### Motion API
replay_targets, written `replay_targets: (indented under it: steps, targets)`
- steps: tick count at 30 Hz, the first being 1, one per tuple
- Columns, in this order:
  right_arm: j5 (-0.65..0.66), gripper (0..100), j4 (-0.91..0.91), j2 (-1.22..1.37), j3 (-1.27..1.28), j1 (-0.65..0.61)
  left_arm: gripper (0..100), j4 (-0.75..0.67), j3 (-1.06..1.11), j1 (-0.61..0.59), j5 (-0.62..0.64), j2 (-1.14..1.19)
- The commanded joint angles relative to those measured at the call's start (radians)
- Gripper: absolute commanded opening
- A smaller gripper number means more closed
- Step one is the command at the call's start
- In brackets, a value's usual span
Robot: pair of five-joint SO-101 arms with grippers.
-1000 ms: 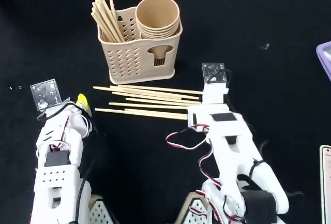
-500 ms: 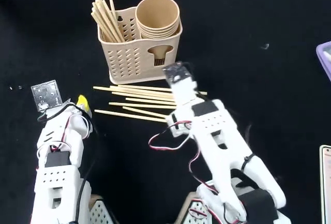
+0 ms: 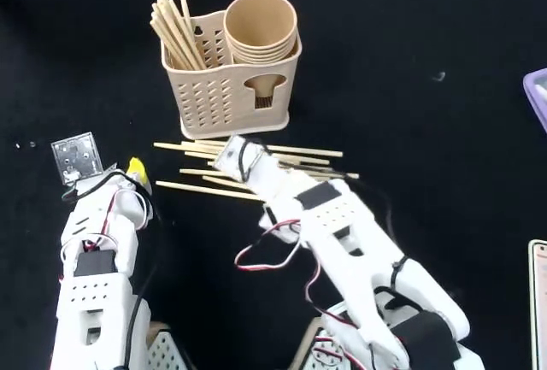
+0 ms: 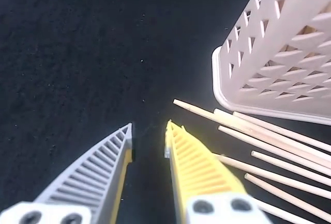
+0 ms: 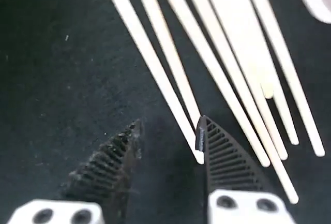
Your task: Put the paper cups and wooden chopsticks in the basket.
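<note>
Chopsticks [image 3: 295, 150] lie beside basket [image 3: 222, 96], beneath right hand [image 5: 168, 128].

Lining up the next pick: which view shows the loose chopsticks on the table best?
The high view: it takes in most of the loose chopsticks, spread in front of the basket. The right wrist view shows several ends close up by the right tool; the left wrist view, some ends beside the basket.

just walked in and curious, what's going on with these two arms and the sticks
The right pincer hangs open over the loose wooden chopsticks lying in front of the basket, one stick's end near its fingertips. The left pincer sits open beside them, holding nothing. Stacked paper cups and more chopsticks are already in the basket.
</note>
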Motion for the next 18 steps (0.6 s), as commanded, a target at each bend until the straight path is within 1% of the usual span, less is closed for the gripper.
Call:
replay_targets:
  steps: [1, 4, 10, 14, 18]
  targets:
    - [0.06, 17.4, -0.071, -0.01, 0.021, -0.015, 12, -0.018, -0.002, 0.004, -0.002, -0.014]
    - [0.097, 17.5, -0.097, -0.01, 0.041, -0.015, 12, -0.018, -0.002, 0.007, -0.002, -0.014]
    - [0.1, 17.5, -0.097, 0.005, 0.041, -0.015, 12, -0.018, -0.001, 0.008, -0.002, -0.014]
    - [0.094, 17.5, -0.1, 0.119, -0.01, -0.005, 12, -0.018, -0.001, 0.007, -0.002, -0.014]
    - [0.095, 17.4, -0.009, 0.255, -0.151, 0.043, 12, -0.018, 0.001, 0.005, -0.002, -0.014]
